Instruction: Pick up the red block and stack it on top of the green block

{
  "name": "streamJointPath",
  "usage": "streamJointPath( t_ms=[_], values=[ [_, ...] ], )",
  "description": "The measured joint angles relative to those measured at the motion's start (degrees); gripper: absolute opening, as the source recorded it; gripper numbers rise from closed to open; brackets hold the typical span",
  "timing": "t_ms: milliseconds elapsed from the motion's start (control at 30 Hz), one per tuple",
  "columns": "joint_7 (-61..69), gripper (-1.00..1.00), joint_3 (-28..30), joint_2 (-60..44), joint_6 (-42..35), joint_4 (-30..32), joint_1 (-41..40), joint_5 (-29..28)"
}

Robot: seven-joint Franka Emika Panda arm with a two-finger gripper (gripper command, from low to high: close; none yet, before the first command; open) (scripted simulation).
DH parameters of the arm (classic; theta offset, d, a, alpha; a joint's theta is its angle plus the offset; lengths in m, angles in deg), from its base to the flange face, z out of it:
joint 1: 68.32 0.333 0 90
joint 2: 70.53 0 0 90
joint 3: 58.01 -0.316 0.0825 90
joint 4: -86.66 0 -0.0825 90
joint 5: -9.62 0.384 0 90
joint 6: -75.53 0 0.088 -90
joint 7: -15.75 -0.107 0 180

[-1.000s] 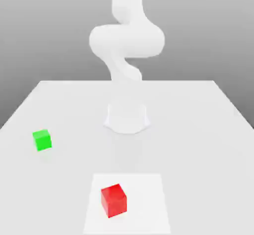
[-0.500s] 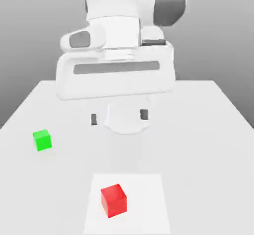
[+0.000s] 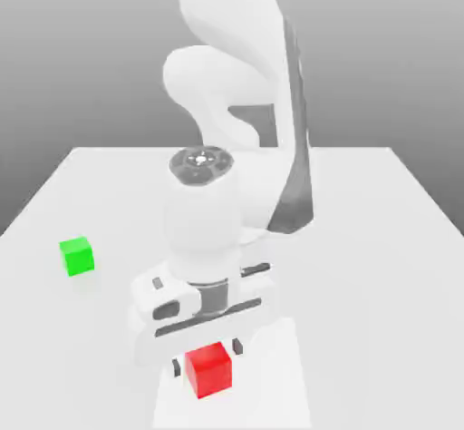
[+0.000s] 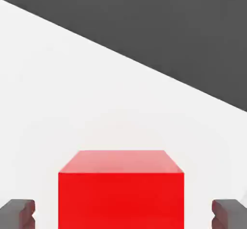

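Arm dropped from high over the bench (image 3: 381,238) to the red block (image 3: 209,370). End effector (image 3: 207,356) straddles it, fingertips (image 4: 17,212) apart from its sides, not yet clenched. Green block (image 3: 77,256) sits well apart, toward exterior view's left.

Red block (image 3: 209,370): smooth, plain faces, slight sheen on top. Green block (image 3: 77,256): same smooth plastic-like finish. Tabletop (image 3: 362,238): matt white, featureless. Arm (image 3: 205,229) shell: smooth glossy white, dark grey trim. End effector (image 3: 207,357) fingers (image 4: 230,213): matt dark grey.
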Motion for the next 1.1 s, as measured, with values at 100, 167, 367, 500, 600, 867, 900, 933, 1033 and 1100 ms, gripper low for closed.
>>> streamJointPath(
  t_ms=[100,167,367,500,600,867,900,933,1033,1100],
  values=[
    [-0.1,-1.0,0.0,0.0,-0.1,0.0,0.0,-0.1],
    [0.0,-1.0,-0.1,-0.1,0.1,0.0,-0.1,0.0],
    [-4.0,-1.0,3.2,10.7,-8.6,1.9,0.7,-5.2],
    [-8.6,-1.0,8.5,16.9,-11.2,5.2,-9.7,-10.8],
    [-12.1,-1.0,11.5,21.1,-12.4,7.9,-17.4,-14.7],
    [-20.0,-1.0,20.9,31.2,-14.5,15.5,-35.3,-23.3],
    [-20.8,-1.0,22.0,32.3,-14.6,16.5,-37.8,-24.2],
    [-21.6,-1.0,23.0,33.4,-14.7,17.6,-40.3,-24.9],
    [-20.4,-1.0,25.3,32.7,-13.5,18.6,-40.5,-22.7],
    [-18.7,-1.0,26.6,31.3,-12.4,18.7,-38.7,-20.2]
  ],
)
